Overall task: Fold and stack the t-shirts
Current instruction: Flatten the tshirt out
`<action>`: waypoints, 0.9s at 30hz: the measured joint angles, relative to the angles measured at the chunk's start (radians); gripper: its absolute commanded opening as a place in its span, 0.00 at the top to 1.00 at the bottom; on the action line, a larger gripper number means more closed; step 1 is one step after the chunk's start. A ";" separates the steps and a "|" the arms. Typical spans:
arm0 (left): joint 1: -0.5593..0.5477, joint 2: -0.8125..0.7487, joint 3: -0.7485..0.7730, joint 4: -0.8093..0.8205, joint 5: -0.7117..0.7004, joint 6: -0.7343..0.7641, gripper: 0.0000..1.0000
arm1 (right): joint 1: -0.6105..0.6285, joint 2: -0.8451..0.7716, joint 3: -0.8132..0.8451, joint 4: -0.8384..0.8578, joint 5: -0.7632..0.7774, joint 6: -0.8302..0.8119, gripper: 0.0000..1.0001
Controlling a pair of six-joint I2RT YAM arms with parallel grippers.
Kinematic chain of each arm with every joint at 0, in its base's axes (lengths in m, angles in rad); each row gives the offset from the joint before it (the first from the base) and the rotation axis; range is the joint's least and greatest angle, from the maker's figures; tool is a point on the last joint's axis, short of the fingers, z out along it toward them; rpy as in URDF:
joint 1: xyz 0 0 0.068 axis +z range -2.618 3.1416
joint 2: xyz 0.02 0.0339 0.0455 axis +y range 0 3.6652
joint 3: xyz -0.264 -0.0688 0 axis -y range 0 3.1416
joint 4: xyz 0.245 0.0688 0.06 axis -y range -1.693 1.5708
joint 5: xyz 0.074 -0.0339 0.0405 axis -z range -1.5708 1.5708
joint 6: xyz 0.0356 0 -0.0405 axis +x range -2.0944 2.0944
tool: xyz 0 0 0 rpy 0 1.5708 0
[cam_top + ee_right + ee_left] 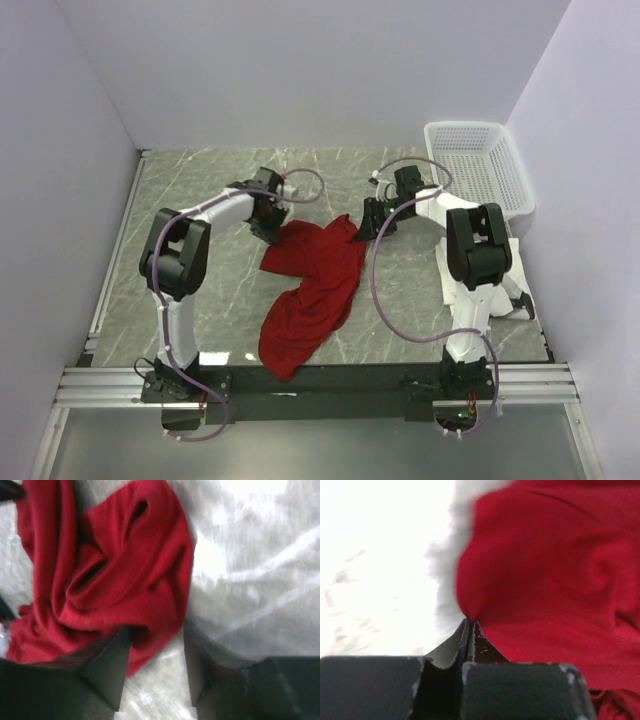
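The red t-shirt lies crumpled in the middle of the table, its lower end hanging over the near edge. My left gripper is at the shirt's far left corner. In the left wrist view it is shut, pinching a point of the red fabric. My right gripper is at the shirt's far right corner. In the right wrist view it is open, with the bunched red fabric reaching in against its left finger. The white folded t-shirt lies at the right, mostly hidden under the right arm.
A white plastic mesh basket stands at the far right corner. Walls close the table at the back and on both sides. The grey marble tabletop is bare at the far left.
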 measured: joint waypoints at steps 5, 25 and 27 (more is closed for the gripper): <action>0.132 0.000 0.085 -0.074 0.064 0.024 1.00 | 0.012 0.088 0.145 -0.035 -0.020 0.023 1.00; 0.520 -0.224 0.644 0.123 0.346 0.029 1.00 | -0.034 -0.169 0.770 -0.012 -0.024 0.049 1.00; 0.545 -0.355 0.526 0.174 0.404 0.061 1.00 | -0.032 -0.300 0.705 0.011 -0.032 -0.004 1.00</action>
